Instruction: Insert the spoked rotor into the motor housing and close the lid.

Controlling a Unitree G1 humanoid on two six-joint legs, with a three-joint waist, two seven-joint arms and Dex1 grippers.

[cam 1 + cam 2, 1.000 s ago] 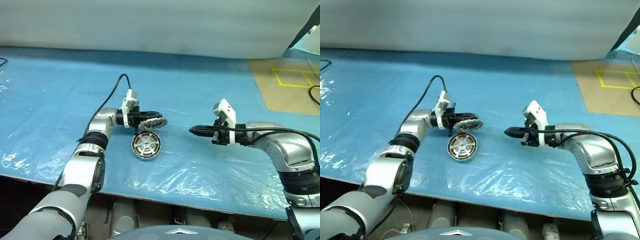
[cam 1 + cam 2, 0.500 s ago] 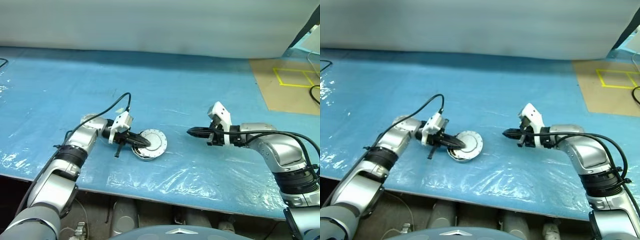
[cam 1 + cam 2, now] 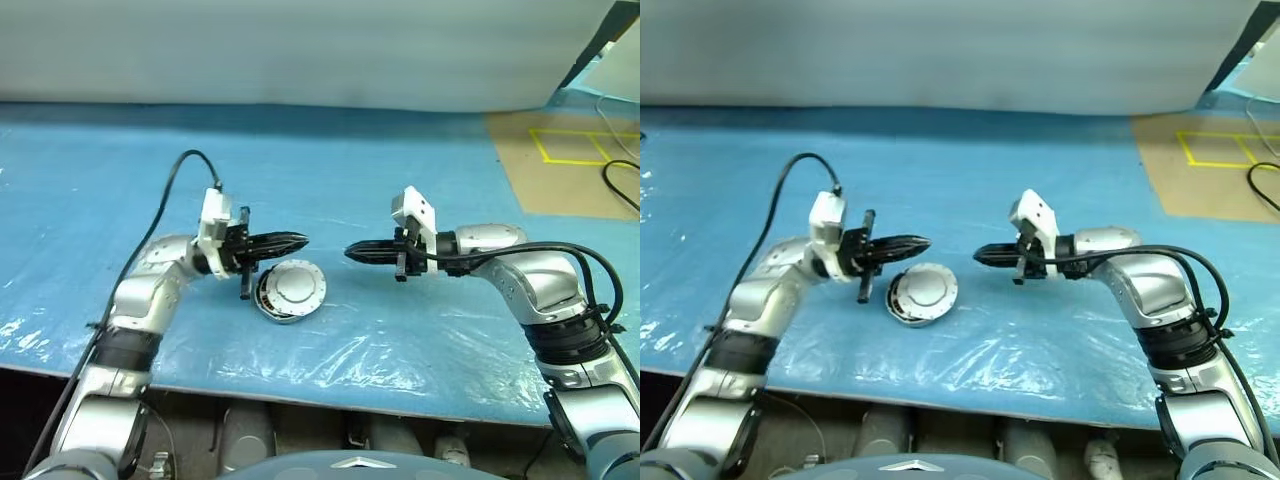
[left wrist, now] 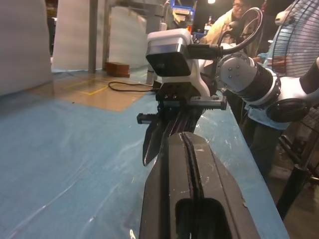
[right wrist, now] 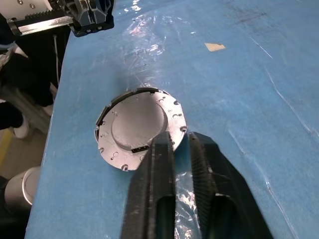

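no readable text, labels or numbers anywhere

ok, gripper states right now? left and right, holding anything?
Left gripper: shut, holding nothing, above the askew lid.
Right gripper: slightly open, holding nothing.

blue sheet (image 3: pixel 400 170) (crinkled) | yellow floor tape (image 3: pixel 565 147) | fan (image 4: pixel 299 30)

Tabletop (image 3: pixel 120 140): covered w/ blue plastic sheet (image 3: pixel 400 350), wrinkled + shiny nr front edge.
On sheet: motor housing (image 3: pixel 266 303), lid (image 3: pixel 297 287) askew on it, plain grey face up.
Far right: tan patch (image 3: pixel 570 190) w/ yellow tape lines (image 3: pixel 560 160).
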